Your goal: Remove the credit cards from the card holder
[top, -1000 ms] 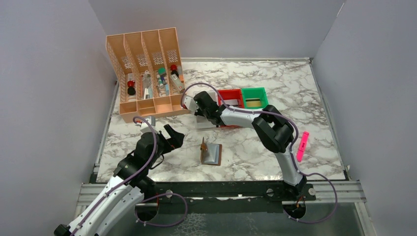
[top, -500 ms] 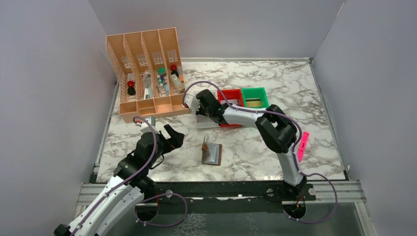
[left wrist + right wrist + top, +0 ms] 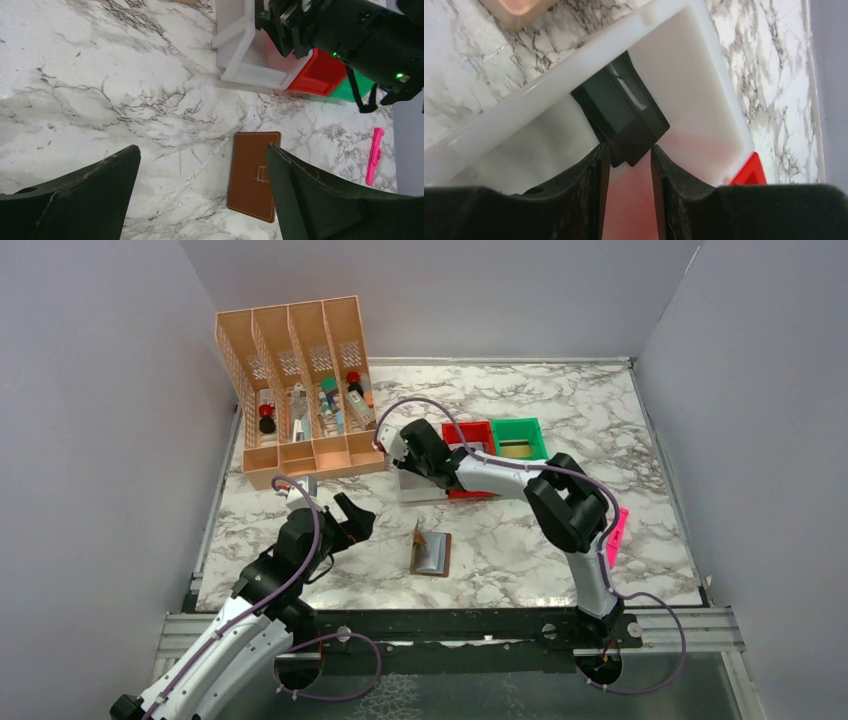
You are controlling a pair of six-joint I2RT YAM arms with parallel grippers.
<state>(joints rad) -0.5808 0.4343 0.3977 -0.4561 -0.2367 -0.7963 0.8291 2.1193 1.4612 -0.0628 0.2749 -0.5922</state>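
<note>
Right arm stretched forward, right pincer (image 3: 630,150) slightly parted over card (image 3: 621,107) in white bin (image 3: 696,65), left arm folded low, left pincer (image 3: 202,150) gaping, empty

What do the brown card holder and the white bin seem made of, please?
The flat brown card holder looks like matte leather or imitation, given its stitched edge; the white bin looks like smooth, perhaps translucent plastic, one side wall tinted pink.
</note>
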